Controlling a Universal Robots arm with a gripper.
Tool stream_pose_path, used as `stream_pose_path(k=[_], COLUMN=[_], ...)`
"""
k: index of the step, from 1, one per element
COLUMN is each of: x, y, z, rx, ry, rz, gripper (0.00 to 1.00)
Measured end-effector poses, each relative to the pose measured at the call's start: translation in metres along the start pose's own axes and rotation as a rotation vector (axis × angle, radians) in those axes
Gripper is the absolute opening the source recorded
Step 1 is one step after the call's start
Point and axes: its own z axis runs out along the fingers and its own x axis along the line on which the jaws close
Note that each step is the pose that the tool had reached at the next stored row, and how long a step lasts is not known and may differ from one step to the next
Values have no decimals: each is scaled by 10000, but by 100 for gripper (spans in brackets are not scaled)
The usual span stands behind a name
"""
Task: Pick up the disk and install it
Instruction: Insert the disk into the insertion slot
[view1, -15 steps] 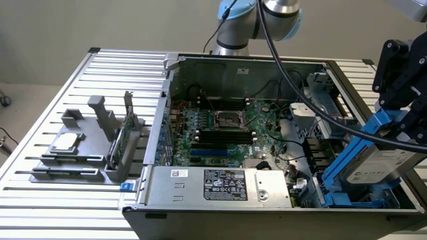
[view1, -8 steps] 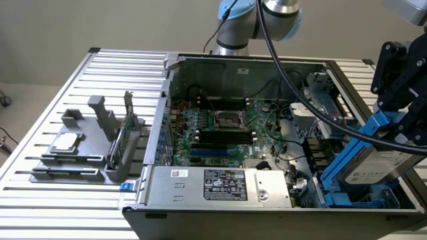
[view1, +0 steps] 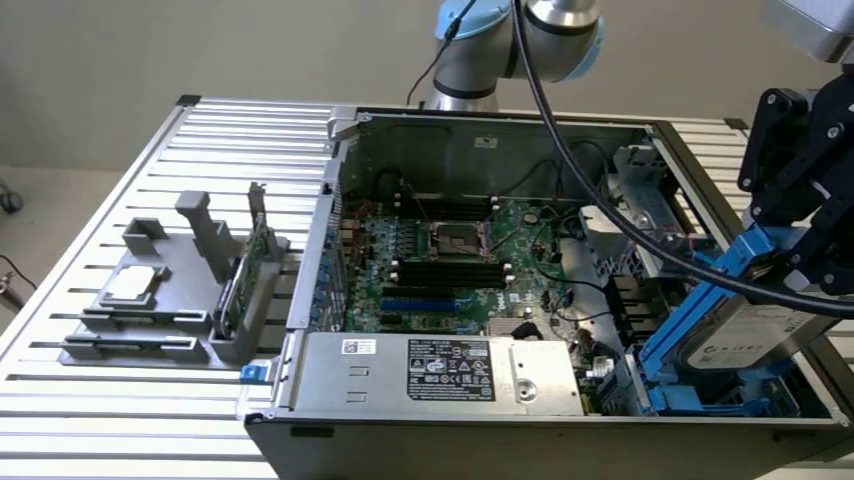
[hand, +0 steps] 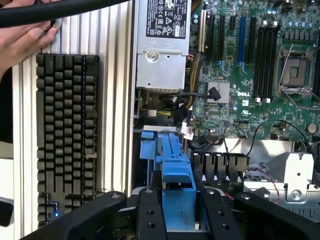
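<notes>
Currently one item is in hand, with its hazards listed below.

**Item:** disk (view1: 747, 335), silver-grey with blue side rails. It is held tilted, clear of the bench (view1: 134, 420), over the blue drive bay (view1: 667, 395) at the exterior view's right corner of the open computer case (view1: 534, 440).

**Holder:** pincer (hand: 178, 192), clenched on the disk, with its black fingers (hand: 150, 210) flanking a blue rail.

**Hazards, as judged:**
1. Jamming. The disk sits at an angle to the bay, so a rail is likely to catch on the bay's edge instead of entering its guides.
2. Slipping. The grip bears on smooth plastic, so any sideways push against the bay could twist the disk loose.
3. Snagging. The thick black cable (hand: 50, 11) trails from the arm across the case and may drag on the case wall.
4. Pinching. Loose wires (hand: 200, 145) lie near the bay mouth and could be trapped under the disk.
5. Bystander. A person's hand (hand: 22, 40) rests near one end of the keyboard (hand: 67, 135), close to the working area.
</notes>
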Motion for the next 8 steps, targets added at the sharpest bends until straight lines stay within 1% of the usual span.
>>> stream_pose_path(k=[3,8], x=[0,1], y=[0,0], z=[15,41], rx=[2,5], ry=[-26,-100], rz=[1,8], gripper=[33,33])
